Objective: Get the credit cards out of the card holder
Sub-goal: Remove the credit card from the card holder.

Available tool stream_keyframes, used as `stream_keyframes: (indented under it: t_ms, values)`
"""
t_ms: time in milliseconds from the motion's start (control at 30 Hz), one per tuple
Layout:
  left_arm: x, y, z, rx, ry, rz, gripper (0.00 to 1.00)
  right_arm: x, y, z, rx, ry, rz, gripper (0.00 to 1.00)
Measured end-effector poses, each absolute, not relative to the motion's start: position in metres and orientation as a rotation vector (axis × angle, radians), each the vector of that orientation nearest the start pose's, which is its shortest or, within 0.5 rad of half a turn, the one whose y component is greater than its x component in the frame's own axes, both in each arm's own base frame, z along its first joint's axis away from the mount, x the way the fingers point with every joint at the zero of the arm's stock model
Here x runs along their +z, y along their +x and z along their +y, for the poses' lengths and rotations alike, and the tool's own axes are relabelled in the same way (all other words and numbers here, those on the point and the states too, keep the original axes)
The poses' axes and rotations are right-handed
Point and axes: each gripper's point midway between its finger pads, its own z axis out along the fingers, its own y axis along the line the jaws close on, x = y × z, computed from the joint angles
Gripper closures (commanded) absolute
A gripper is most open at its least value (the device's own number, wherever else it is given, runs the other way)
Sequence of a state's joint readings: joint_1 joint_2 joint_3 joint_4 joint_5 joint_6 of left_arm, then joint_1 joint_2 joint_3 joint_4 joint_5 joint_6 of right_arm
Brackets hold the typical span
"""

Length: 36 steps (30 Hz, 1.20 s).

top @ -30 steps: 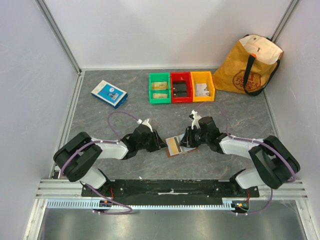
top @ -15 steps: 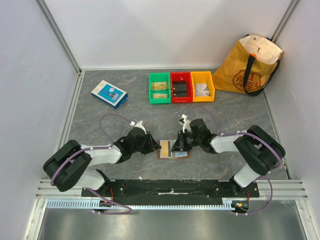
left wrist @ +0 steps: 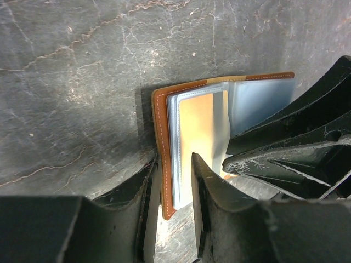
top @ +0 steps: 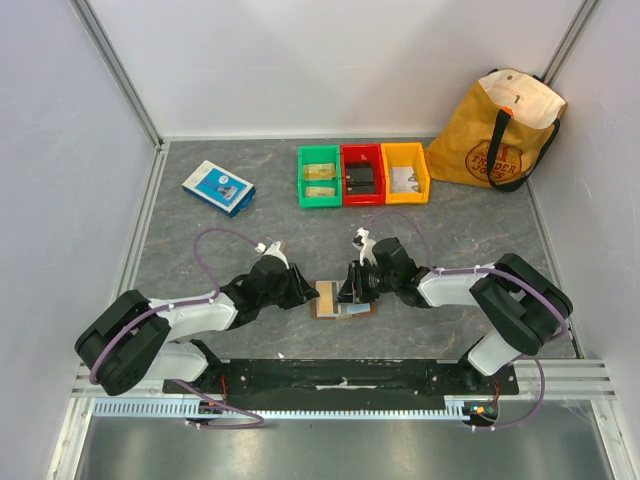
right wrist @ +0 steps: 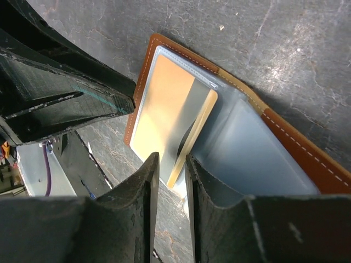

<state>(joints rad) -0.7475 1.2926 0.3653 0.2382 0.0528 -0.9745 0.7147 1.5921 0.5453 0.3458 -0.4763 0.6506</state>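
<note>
The brown card holder [top: 336,307] lies open on the table between my two grippers. In the left wrist view its brown stitched edge [left wrist: 163,142] and blue-grey sleeves sit between my left gripper's [left wrist: 173,159] jaws, which are part open. A tan-gold credit card [left wrist: 200,126] sits in the sleeve. In the right wrist view the card [right wrist: 164,104] shows a grey band and tilts out of the sleeve beside the holder's brown edge [right wrist: 296,139]. My right gripper [right wrist: 171,156] straddles the card's lower corner with a narrow gap. From above, the left gripper [top: 312,293] and right gripper [top: 350,287] meet over the holder.
A blue-and-white flat box [top: 219,187] lies at the back left. Green [top: 319,175], red [top: 361,173] and yellow [top: 405,172] bins stand in a row at the back. A yellow tote bag [top: 497,130] stands in the back right corner.
The card holder and my left gripper have shifted a little left. My right gripper has moved further left, over the open holder and onto the card's corner.
</note>
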Motion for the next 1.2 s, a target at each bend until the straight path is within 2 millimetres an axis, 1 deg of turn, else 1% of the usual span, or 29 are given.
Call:
stream_keyframes:
  t_ms: [133, 200, 467, 667, 867, 1100, 1200]
  values:
    - [0.033, 0.201, -0.25, -0.935, -0.237, 2.444, 0.65, 0.033, 0.194, 0.304, 1.192, -0.368, 2.468, 0.67]
    - [0.033, 0.2, -0.251, -0.942, -0.233, 2.448, 0.65, 0.035, 0.194, 0.304, 1.192, -0.373, 2.465, 0.72]
    - [0.031, 0.199, -0.25, -0.937, -0.233, 2.459, 0.65, 0.042, 0.197, 0.306, 1.196, -0.387, 2.44, 0.85]
    - [0.028, 0.197, -0.249, -0.927, -0.234, 2.472, 0.66, 0.044, 0.197, 0.307, 1.207, -0.385, 2.435, 1.0]
    - [0.028, 0.196, -0.248, -0.923, -0.234, 2.475, 0.66, 0.049, 0.198, 0.31, 1.235, -0.392, 2.415, 1.0]
    - [0.044, 0.198, -0.249, -0.948, -0.19, 2.426, 0.66, 0.053, 0.202, 0.309, 1.265, -0.384, 2.398, 1.0]
    - [0.046, 0.2, -0.25, -0.944, -0.157, 2.414, 0.68, 0.051, 0.203, 0.309, 1.271, -0.388, 2.399, 1.0]
